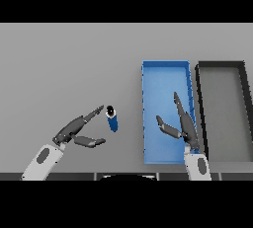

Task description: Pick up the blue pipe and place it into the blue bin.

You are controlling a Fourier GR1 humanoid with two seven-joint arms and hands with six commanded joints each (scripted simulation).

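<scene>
Down on the grey table [64, 64], standing upright, or nearly so, the blue pipe [112, 119], its dark open end facing up, well left of the blue bin [166, 70] and not touching it.

Reaching in from the lower left, the left hand [75, 129], fingers stretched out toward the pipe and thumb spread away below them. Ending just beside the pipe's top rim, the longest fingertip [99, 109]; contact there hard to judge. Curling around nothing, gripping nothing: hand open, pipe free on the table.

Coming up from the lower edge, the right hand [182, 121], hanging over the blue bin's right half. Pointing up and away from the robot, its straight fingers; jutting out to the left, its thumb. Holding nothing, likewise open.

Lying lengthwise, short side toward the robot, the blue bin, right of the table's middle, only its flat blue floor showing inside apart from the hand above it. Sitting just beside it on the right, a black bin [221, 65] with a grey floor, of similar shape, long walls running alongside each other with a narrow strip of table between.
</scene>
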